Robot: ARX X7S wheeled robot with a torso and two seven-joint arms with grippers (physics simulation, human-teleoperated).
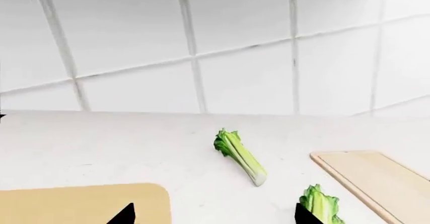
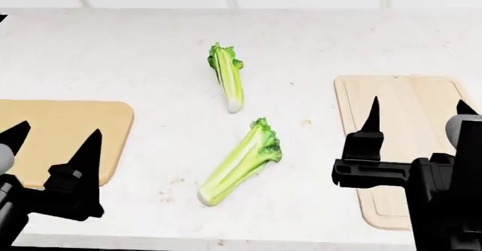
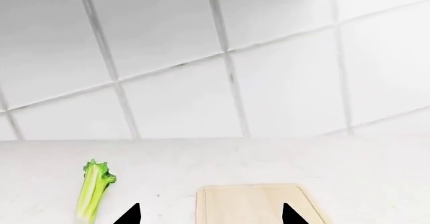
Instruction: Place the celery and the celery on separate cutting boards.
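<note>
The shorter celery (image 2: 227, 84) with darker leaves lies on the white counter at mid-back. It also shows in the left wrist view (image 1: 240, 156) and the right wrist view (image 3: 94, 189). The longer lime-green celery (image 2: 241, 163) lies nearer the front, and its leafy top shows in the left wrist view (image 1: 321, 204). The tan cutting board (image 2: 68, 132) is at the left, the paler grooved board (image 2: 399, 121) at the right. My left gripper (image 2: 56, 132) is open and empty over the tan board's front part. My right gripper (image 2: 419, 104) is open and empty over the paler board.
A white tiled wall (image 1: 201, 43) runs along the back of the counter. The counter's front edge (image 2: 226, 241) is just below the longer celery. Both boards also show in the left wrist view, tan (image 1: 80, 204) and pale (image 1: 376, 178).
</note>
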